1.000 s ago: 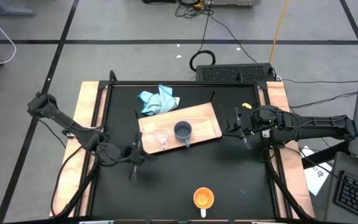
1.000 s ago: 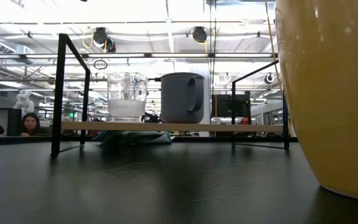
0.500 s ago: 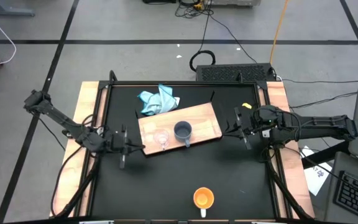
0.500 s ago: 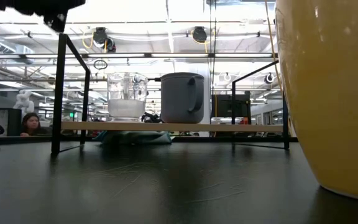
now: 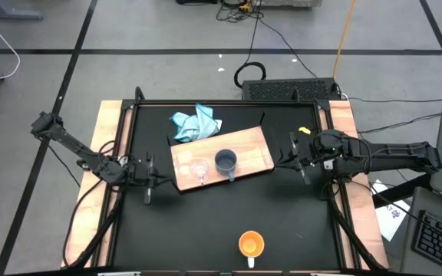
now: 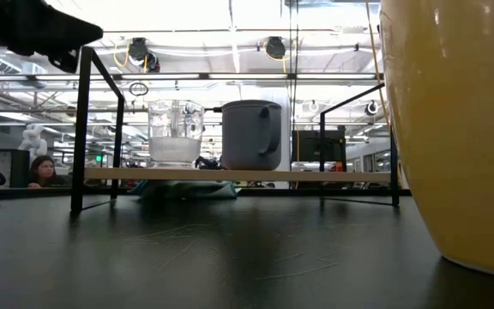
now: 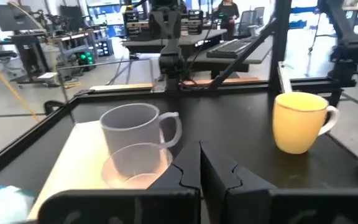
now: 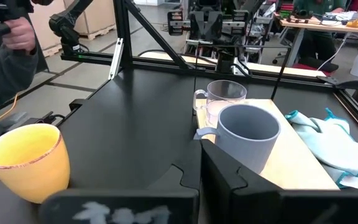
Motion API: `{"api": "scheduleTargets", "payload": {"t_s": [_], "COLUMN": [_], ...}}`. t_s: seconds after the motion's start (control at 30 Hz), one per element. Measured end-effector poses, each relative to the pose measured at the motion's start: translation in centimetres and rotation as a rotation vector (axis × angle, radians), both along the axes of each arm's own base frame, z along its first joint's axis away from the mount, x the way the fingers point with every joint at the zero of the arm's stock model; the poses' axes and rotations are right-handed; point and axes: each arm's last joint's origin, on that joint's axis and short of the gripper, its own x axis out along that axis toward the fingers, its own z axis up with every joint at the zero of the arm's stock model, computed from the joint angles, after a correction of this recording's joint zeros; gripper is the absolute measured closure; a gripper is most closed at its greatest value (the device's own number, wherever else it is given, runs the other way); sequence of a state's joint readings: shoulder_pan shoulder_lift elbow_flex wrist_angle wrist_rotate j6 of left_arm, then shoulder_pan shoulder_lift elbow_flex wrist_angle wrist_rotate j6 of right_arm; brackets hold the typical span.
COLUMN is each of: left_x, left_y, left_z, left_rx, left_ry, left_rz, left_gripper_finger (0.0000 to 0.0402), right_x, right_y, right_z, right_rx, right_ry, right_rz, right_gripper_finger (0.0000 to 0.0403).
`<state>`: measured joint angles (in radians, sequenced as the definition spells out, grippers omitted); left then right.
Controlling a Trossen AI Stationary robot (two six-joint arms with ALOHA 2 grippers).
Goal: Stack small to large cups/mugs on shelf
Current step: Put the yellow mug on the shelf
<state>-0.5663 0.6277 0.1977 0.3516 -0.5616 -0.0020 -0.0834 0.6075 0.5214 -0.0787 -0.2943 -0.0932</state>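
The wooden shelf [image 5: 244,149] stands on black brackets in the middle of the table. A small clear glass cup [image 5: 199,170] and a grey-blue mug [image 5: 225,161] stand upright side by side on its board [image 6: 230,175]. The orange mug [image 5: 251,244] stands upright on the black table near the near edge, well apart from the shelf. My left gripper [image 5: 147,184] is shut and empty, just left of the shelf's left end. My right gripper [image 5: 296,161] is shut and empty, right of the shelf. Both wrist views show shut fingers, left [image 7: 199,167] and right [image 8: 199,167].
A light blue cloth [image 5: 196,124] lies behind the shelf at the far side. The orange mug [image 6: 453,129] fills the right of the low view. Bare black table lies between the shelf and the orange mug. A person [image 6: 41,170] sits in the room beyond.
My left gripper has drawn back toward the table's left edge and a little toward the far edge, away from the shelf's near left corner. It stays shut and empty. The cups and the shelf have not moved.
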Motion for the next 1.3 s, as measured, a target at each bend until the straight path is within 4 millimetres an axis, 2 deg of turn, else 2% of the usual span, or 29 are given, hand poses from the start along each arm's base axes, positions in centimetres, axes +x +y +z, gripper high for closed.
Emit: {"api": "scheduleTargets", "payload": {"t_s": [0.23, 0.67, 0.87, 1.17, 1.3], "left_x": [-0.8, -1.8, -1.8, -1.8, -1.8], "left_y": [0.8, 1.3, 1.3, 1.3, 1.3], "left_z": [-0.9, -3.0, -3.0, -3.0, -3.0], "left_rx": [0.02, -0.02, -0.025, -0.026, -0.026], "left_ry": [-0.017, -0.05, -0.055, -0.055, -0.055], "left_rz": [0.094, 0.069, 0.066, 0.064, 0.063], "left_gripper_finger": [0.0401, 0.0401, 0.04, 0.0401, 0.0398], "right_x": [0.0, 0.6, 1.4, 3.5, 4.5], "right_y": [0.0, 0.1, 1.2, 3.5, 4.8], "right_z": [0.0, -0.1, 0.6, 1.5, 2.2], "right_rx": [0.0, -0.043, -0.042, 0.025, 0.033], "right_ry": [-0.001, -0.017, -0.115, -0.049, -0.032], "right_rz": [0.0, 0.03, 0.132, 0.246, 0.301], "right_gripper_finger": [0.0403, 0.0403, 0.0403, 0.0401, 0.0384]}}
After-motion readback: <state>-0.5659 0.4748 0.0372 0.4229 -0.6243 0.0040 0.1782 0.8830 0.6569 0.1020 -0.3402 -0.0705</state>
